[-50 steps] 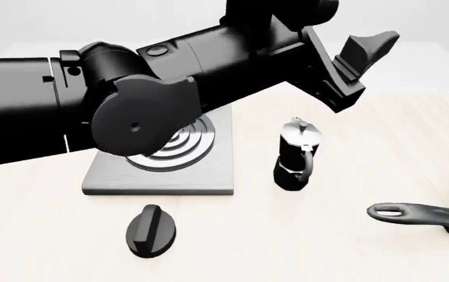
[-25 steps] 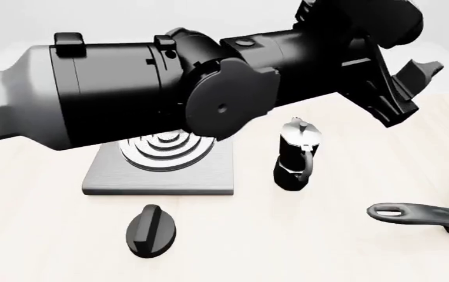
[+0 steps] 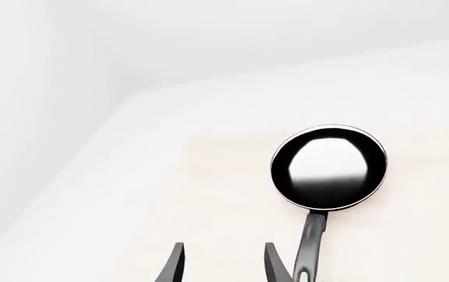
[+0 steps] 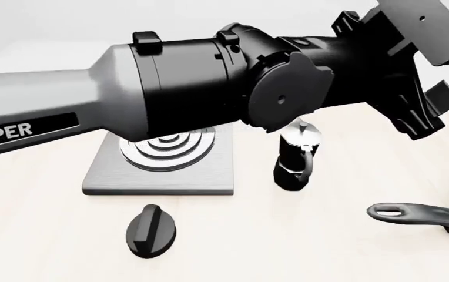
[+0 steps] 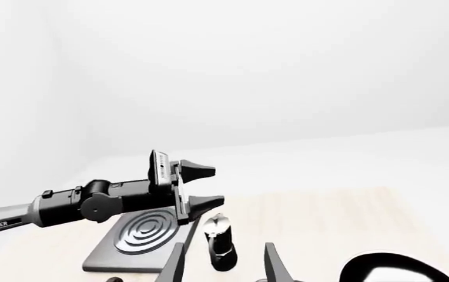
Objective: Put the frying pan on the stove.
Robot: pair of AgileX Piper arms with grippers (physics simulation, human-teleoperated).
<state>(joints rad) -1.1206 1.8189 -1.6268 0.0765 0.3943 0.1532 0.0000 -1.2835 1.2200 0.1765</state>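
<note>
The glossy black round shallow frying pan [image 3: 329, 167] with its long dark grey handle is lying flat on the pale wooden table [image 4: 303, 247], well apart from the flat square grey metal stove [image 4: 161, 173] and off to that stove's right. In the front view only the pan's rim and its slotted handle end are showing at the right edge, the handle pointing back toward the stove. The pan's bowl is holding nothing; its bottom is only reflecting a bright patch of light.

The stove is carrying a large round burner of shiny concentric rings [image 4: 170, 147], and nothing is sitting on those rings. The tall black-and-silver moka pot [image 4: 295, 155] is standing upright just beside the stove's right edge, between the stove and the pan. The small black oval knob [image 4: 151, 230] is lying on the table near the stove's front edge.

The big black-and-grey left arm [image 4: 177, 100] is stretching across above the stove, hiding the burner's far part in the front view, and its left gripper [image 4: 436, 108] is hanging in the air above the table to the right of the moka pot, toward the pan. In the left wrist view its two dark fingers [image 3: 175, 267] are standing spread apart with nothing between them, the pan's handle lying just beside one of them.

The right gripper [image 5: 220, 264] is likewise spread, its fingers gripping nothing, looking out over the stove, the moka pot and the pan's rim.
</note>
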